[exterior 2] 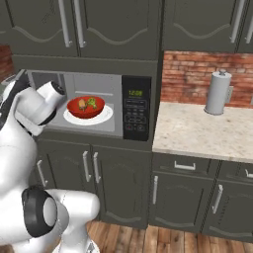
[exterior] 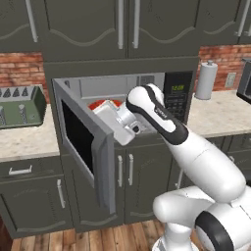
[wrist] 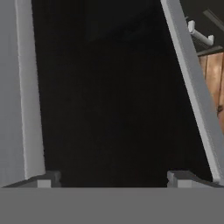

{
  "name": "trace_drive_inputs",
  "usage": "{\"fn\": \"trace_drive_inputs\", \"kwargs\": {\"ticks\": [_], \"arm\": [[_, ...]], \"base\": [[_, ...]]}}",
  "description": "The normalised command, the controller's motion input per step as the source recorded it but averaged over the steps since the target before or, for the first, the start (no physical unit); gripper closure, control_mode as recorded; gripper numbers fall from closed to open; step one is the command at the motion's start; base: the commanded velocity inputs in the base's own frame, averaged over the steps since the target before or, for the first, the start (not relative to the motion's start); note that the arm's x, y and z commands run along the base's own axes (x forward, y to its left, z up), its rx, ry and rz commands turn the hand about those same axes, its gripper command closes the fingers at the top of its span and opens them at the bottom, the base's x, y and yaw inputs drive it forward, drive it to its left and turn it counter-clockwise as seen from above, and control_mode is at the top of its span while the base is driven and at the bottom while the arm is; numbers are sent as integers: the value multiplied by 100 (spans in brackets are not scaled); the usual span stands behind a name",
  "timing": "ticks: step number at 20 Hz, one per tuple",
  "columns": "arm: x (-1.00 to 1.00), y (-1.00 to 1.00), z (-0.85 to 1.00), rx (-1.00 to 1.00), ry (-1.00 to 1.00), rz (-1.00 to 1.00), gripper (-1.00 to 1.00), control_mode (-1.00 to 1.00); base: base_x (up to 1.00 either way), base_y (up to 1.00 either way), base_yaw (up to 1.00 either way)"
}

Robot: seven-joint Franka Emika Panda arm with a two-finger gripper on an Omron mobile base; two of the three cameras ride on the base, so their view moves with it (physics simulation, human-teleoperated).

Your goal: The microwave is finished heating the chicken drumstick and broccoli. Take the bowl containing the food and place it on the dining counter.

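Note:
The microwave (exterior 2: 133,106) stands with its door (exterior: 83,142) swung wide open to the left. Inside, the red bowl (exterior 2: 85,106) rests on the white turntable (exterior 2: 101,118) and holds the chicken drumstick (exterior 2: 81,104) and the broccoli (exterior 2: 92,103). From the left base view only a strip of the bowl (exterior: 104,103) peeks out behind my hand. My gripper (wrist: 114,179) is open and holds nothing. It hovers at the cavity mouth, close to the door's inner side, facing the dark glass (wrist: 109,87). The dining counter is out of view.
A beige counter (exterior 2: 207,133) with a paper towel roll (exterior 2: 218,93) lies right of the microwave. A green toaster (exterior: 19,108) sits on the counter to the left. Dark cabinets with handles (exterior: 125,169) stand below and above.

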Motion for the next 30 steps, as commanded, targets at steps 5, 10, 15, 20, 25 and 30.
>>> {"fn": "trace_drive_inputs", "kwargs": {"ticks": [5, 10, 15, 20, 25, 30], "arm": [[8, 29, 0, 2, -2, -5, -100, -100], [0, -95, 20, -3, -13, -11, -100, -100], [0, -100, 35, -14, -13, -24, -100, -100], [11, -100, 10, -9, -4, -31, -100, -100], [73, -94, 0, -4, -2, -30, -100, -100], [90, -23, 12, 6, 4, -22, -100, -100]], "base": [[0, 0, 0], [0, 0, 0], [0, 0, 0], [0, 0, 0], [0, 0, 0], [0, 0, 0]]}}
